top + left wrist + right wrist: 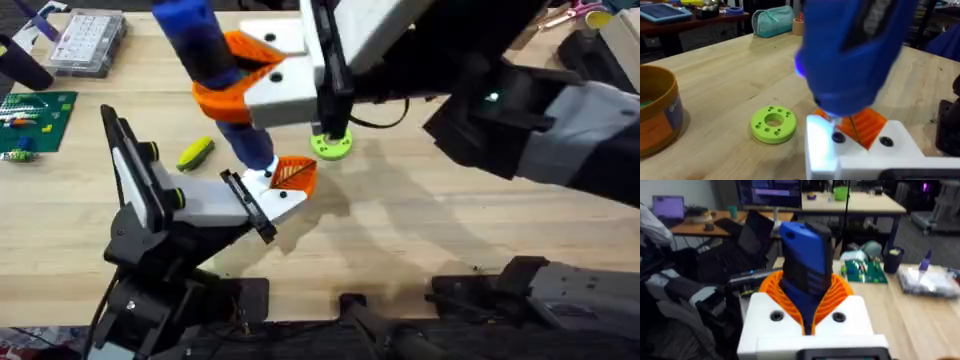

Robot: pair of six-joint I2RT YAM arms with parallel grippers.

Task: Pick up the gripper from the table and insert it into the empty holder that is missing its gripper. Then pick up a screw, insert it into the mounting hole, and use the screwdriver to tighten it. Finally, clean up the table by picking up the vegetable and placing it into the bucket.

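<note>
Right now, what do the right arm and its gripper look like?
The right gripper has a blocky white body with two dark screw heads and orange ribbed pads. The right arm is black with pale grey shells and a small green light.

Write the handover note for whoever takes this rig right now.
Right gripper: shut on the screwdriver, whose tip is down at the gripper, seated on the tip of the holder.
Left gripper: shut.
The screw can't be made out, so tightening is probably unfinished.
The vegetable lies loose beside the holder, not in the bucket.
Left to do: finish tightening, then bin the vegetable.
</note>
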